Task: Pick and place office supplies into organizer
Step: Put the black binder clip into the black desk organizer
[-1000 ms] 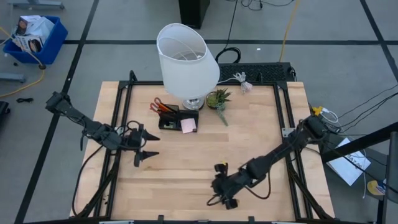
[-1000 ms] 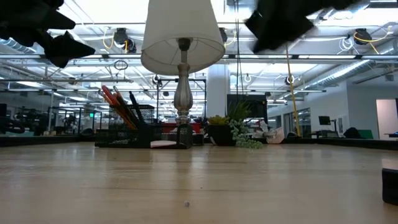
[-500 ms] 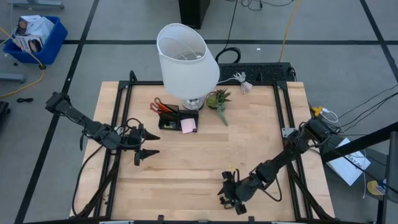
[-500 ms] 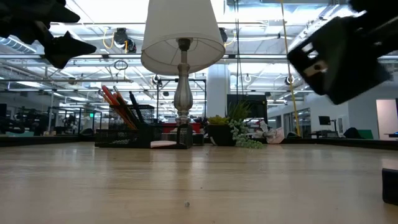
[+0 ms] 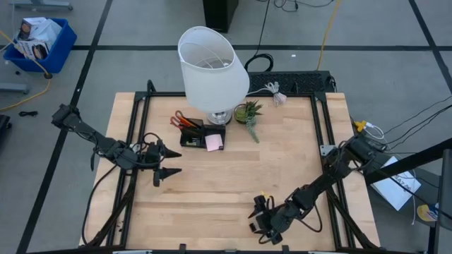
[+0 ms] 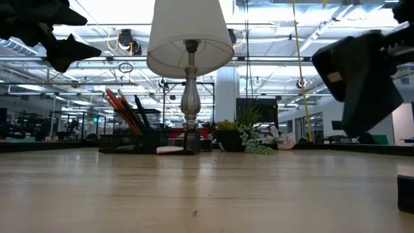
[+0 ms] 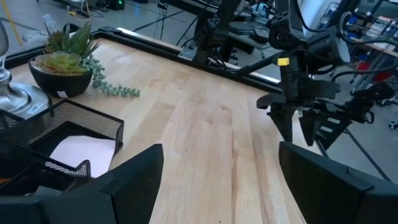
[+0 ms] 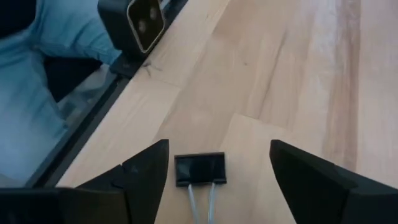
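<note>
1. The right end effector [image 5: 260, 220] hangs low over the near edge of the wooden desk [image 5: 282, 169], its fingers spread wide with nothing between them.
2. In the right wrist view, a small black binder clip [image 8: 199, 170] lies flat on the desk in the gap between the two dark fingers [image 8: 144, 174], touching neither; its wire handles point back toward the wrist.
3. Beyond the clip in that view, a small black camera block [image 8: 137, 23] sits at the desk's edge.
4. The left end effector [image 5: 169, 164] waits above the left part of the desk, its fingers also spread and empty.
5. The black mesh organizer [image 5: 198, 136] stands at the far side of the desk, just beside the base of the white-shaded lamp [image 5: 210, 69].
6. Red-handled scissors [image 5: 176, 120] and orange pencils [image 6: 116, 102] stand upright in the organizer's rear compartment, along with a black pen [image 6: 139, 107].
7. A pink sticky-note pad [image 5: 214, 142] lies at the organizer's right end, inside a compartment.
8. A small green potted plant [image 5: 247, 113] stands to the right of the lamp base, a trailing sprig lying on the desk.
9. The clip is well apart from the organizer.
</note>
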Motion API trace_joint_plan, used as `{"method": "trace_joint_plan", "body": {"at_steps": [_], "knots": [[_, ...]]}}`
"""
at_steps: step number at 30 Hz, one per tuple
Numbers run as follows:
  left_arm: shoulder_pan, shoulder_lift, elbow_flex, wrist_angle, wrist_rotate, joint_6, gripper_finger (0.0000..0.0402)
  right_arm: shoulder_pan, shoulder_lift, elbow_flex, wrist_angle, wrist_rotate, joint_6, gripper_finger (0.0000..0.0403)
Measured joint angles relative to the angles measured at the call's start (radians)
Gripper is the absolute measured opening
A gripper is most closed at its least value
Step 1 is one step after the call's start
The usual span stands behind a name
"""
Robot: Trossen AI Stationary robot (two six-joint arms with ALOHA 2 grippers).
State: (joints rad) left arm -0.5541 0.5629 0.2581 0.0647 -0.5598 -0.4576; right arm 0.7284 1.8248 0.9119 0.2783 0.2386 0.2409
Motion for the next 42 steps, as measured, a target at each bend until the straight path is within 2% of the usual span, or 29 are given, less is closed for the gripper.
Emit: {"method": "trace_joint_plan", "body": {"at_steps": [7, 16, 22, 30, 36, 42], "knots": [[0.0, 0.0, 0.0, -0.001, -0.031, 0.0, 0.0319, 0.011, 0.007, -0.015, 0.011, 0.024, 0.003, 0.0264], [0.0, 0.0, 0.0, -0.001, -0.045, 0.003, 0.0319, 0.028, 0.008, -0.05, 0.113, 0.059, -0.031, 0.0262], [0.0, 0.0, 0.0, -0.002, -0.045, 0.003, 0.0319, 0.026, 0.096, -0.049, 0.234, 0.048, -0.046, 0.0265], [0.0, 0.0, 0.0, -0.001, -0.046, 0.003, 0.0319, 0.039, 0.143, -0.049, 0.247, 0.048, -0.044, 0.0261], [0.0, 0.0, 0.001, -0.001, -0.071, 0.004, 0.0319, 0.04, 0.15, -0.048, 0.243, 0.051, -0.049, 0.0238], [0.0, 0.0, 0.001, -0.001, -0.07, 0.003, 0.0319, 0.038, 0.15, -0.047, 0.222, 0.049, -0.051, 0.0179]]}}
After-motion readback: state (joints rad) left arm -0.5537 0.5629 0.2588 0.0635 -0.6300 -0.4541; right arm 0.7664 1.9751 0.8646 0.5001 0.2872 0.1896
